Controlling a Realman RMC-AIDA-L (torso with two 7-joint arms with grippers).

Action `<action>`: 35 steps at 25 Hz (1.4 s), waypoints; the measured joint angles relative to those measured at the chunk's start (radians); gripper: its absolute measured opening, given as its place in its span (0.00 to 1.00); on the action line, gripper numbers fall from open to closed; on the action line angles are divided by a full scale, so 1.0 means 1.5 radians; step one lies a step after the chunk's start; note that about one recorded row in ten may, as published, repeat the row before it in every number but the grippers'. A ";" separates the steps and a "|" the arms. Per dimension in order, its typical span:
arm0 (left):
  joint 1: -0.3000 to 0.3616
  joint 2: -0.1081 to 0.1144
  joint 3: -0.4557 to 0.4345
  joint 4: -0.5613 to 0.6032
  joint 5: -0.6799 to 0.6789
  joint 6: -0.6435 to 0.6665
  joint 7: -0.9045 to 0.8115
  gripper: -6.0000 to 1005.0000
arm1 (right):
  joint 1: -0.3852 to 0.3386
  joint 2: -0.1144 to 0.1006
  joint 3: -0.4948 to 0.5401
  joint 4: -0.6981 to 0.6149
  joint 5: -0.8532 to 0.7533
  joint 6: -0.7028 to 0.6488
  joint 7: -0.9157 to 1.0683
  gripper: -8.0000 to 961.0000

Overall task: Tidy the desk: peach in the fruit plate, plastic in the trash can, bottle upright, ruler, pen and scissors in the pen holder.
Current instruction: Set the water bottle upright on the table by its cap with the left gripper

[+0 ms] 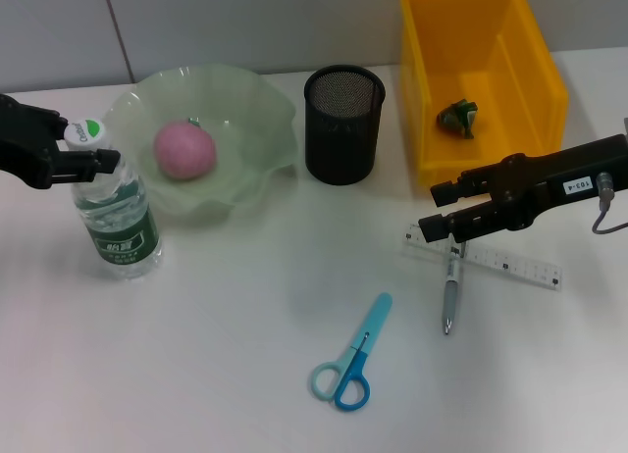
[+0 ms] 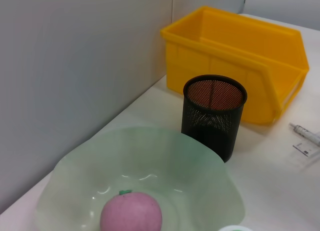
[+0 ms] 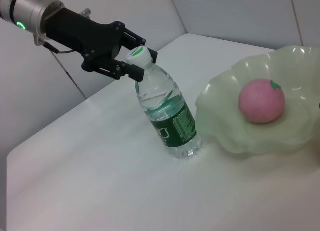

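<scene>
While the head view shows the left gripper (image 1: 98,159) clenched on the neck of the upright bottle (image 1: 116,213) beside the fruit plate (image 1: 263,110), the right gripper (image 1: 442,208) hovers spread over the pen (image 1: 450,291) and ruler (image 1: 486,260), so pen pickup is likely in hand. The left wrist view shows the pen holder (image 2: 214,113) standing empty. The right wrist view shows a clear, green-labelled bottle, upright; its release likely comes next.

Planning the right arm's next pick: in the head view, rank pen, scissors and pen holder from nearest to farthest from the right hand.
From the right hand:
1. Pen, directly beneath it, lying across the ruler.
2. Pen holder, toward the back, on the robot's left.
3. Scissors, toward the front.
</scene>
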 joint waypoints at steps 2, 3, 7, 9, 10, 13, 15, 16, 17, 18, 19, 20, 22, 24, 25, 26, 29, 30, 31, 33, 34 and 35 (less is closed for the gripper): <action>0.000 0.000 0.000 0.000 0.000 0.000 0.001 0.49 | 0.000 0.000 0.000 0.000 0.000 0.000 0.000 0.83; 0.000 0.000 0.000 0.000 0.000 0.000 0.001 0.49 | -0.001 0.001 0.000 0.000 0.000 0.001 0.000 0.83; 0.001 -0.001 0.000 0.000 -0.001 0.000 0.002 0.49 | -0.001 0.002 0.000 0.000 0.000 0.001 0.000 0.83; 0.001 -0.001 0.000 0.000 -0.001 -0.001 0.002 0.49 | -0.001 0.002 0.000 0.000 0.000 0.000 0.000 0.83; 0.002 -0.001 0.000 0.000 -0.001 -0.002 0.002 0.49 | -0.001 0.002 0.000 0.000 0.000 0.000 0.000 0.83; 0.002 -0.001 0.000 0.000 -0.001 -0.005 -0.001 0.49 | -0.001 0.002 -0.001 0.000 0.000 0.000 0.000 0.83; 0.002 -0.001 0.000 0.000 -0.001 -0.007 -0.002 0.49 | -0.001 0.002 -0.001 0.000 0.000 0.000 0.000 0.83; 0.002 -0.001 0.000 0.000 -0.001 -0.007 -0.002 0.49 | -0.001 0.002 -0.001 0.000 0.000 0.000 0.000 0.83; 0.002 -0.001 0.000 0.000 -0.001 -0.007 -0.002 0.49 | -0.001 0.002 -0.001 0.000 0.000 0.000 0.000 0.83; 0.002 -0.001 0.000 -0.001 -0.001 -0.007 -0.002 0.49 | -0.001 0.002 -0.001 0.000 0.000 0.000 0.000 0.83; 0.002 -0.001 0.000 -0.001 -0.001 -0.007 -0.002 0.49 | -0.001 0.002 -0.001 0.000 0.000 0.000 0.000 0.83; 0.002 -0.001 0.000 -0.001 -0.001 -0.007 -0.002 0.49 | -0.001 0.002 -0.001 0.000 0.000 0.000 0.000 0.83; 0.002 -0.002 0.000 -0.001 -0.001 -0.007 -0.002 0.49 | -0.001 0.002 -0.001 0.000 0.000 0.000 0.000 0.83; 0.002 -0.003 0.000 -0.001 -0.002 -0.007 -0.002 0.49 | -0.001 0.002 -0.001 0.000 0.000 0.000 0.000 0.83; 0.002 -0.003 0.000 -0.001 -0.004 -0.007 -0.002 0.53 | -0.001 0.002 -0.001 0.000 0.000 0.000 0.000 0.83; 0.002 -0.002 0.000 -0.001 -0.009 -0.007 -0.003 0.57 | -0.001 0.002 -0.002 0.000 0.000 0.000 0.000 0.83; 0.002 -0.002 0.000 -0.001 -0.010 -0.007 -0.003 0.69 | -0.001 0.002 -0.002 0.000 0.000 0.001 0.000 0.83; 0.002 -0.002 0.000 -0.001 -0.010 -0.007 -0.003 0.72 | -0.001 0.002 -0.003 0.000 0.000 0.001 0.000 0.83; 0.004 0.002 -0.001 -0.001 -0.020 -0.006 -0.003 0.74 | -0.001 0.002 -0.003 0.000 0.000 0.001 0.000 0.83; 0.005 0.003 -0.001 -0.001 -0.023 -0.006 -0.003 0.80 | -0.001 0.002 -0.002 0.000 0.000 0.001 0.000 0.83; 0.006 0.003 -0.001 0.000 -0.024 -0.006 -0.003 0.82 | 0.000 0.002 -0.002 0.000 0.000 0.000 0.000 0.83; 0.007 0.003 -0.001 0.001 -0.025 -0.006 -0.004 0.85 | 0.000 0.002 -0.001 0.000 0.000 0.000 0.000 0.83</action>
